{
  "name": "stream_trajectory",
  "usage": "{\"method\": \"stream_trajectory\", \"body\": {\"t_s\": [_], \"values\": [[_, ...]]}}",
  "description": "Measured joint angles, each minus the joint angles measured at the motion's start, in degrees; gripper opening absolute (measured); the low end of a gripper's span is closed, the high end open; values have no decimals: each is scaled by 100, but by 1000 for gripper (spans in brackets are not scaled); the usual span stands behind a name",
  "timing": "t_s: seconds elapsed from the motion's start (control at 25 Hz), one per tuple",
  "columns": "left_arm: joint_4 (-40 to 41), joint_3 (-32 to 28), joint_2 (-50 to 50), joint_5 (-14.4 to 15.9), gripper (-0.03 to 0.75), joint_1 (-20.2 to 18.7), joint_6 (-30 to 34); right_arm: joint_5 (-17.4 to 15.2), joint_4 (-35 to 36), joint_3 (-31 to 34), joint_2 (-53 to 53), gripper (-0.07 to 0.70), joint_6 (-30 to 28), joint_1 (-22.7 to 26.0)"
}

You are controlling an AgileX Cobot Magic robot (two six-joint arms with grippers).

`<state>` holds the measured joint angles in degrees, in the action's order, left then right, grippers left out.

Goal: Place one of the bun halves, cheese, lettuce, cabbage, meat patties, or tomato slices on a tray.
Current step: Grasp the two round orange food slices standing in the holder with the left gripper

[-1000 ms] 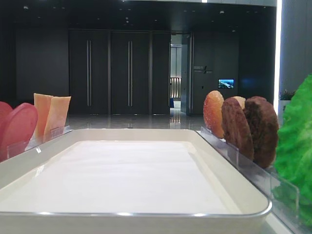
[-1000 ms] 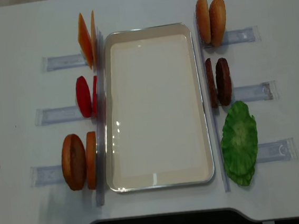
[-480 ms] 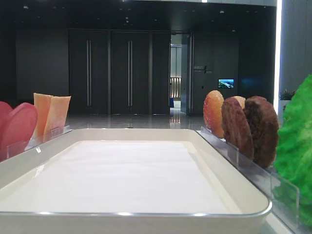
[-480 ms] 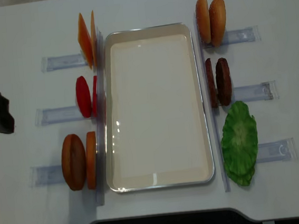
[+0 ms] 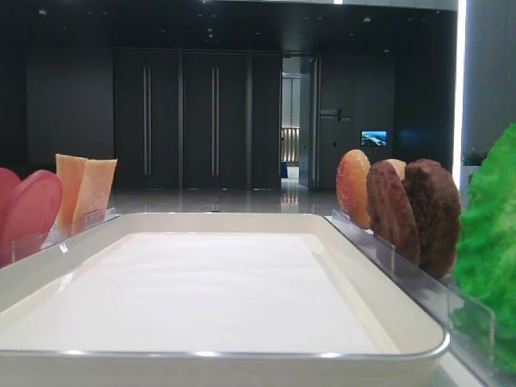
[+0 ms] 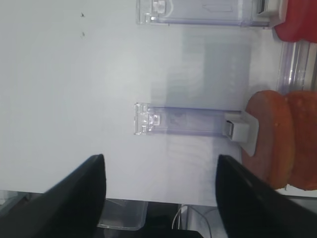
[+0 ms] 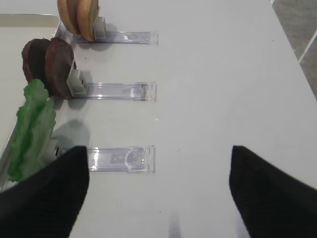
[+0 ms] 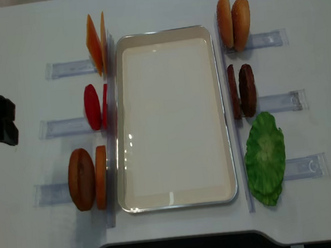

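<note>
While my left claw [image 6: 161, 198] hangs open and empty, the bun halves [image 6: 282, 141] stand upright just ahead-right; stiff, light discs, best pinched across their rims, I judge.

I can't read any words or numbers here. The sign on the dark back wall [image 5: 330, 115] is too small.

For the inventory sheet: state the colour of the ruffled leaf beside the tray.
Bright green. The lettuce shows best in the overhead realsense view.
</note>
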<state>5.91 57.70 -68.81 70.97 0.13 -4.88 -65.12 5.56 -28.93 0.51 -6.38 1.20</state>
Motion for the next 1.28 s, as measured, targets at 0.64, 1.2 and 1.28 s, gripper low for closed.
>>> {"method": "stream_trajectory", "body": {"t_s": [0.64, 1.2, 1.28], "values": [[47, 0, 0, 0, 520, -1545, -1135, 0, 0, 0, 0, 553, 0, 0], [159, 5, -613, -35, 519, -3610, -3081, 0, 0, 0, 0, 553, 0, 0], [170, 5, -738, -41, 520, -3649, -3218, 0, 0, 0, 0, 553, 0, 0]]}}
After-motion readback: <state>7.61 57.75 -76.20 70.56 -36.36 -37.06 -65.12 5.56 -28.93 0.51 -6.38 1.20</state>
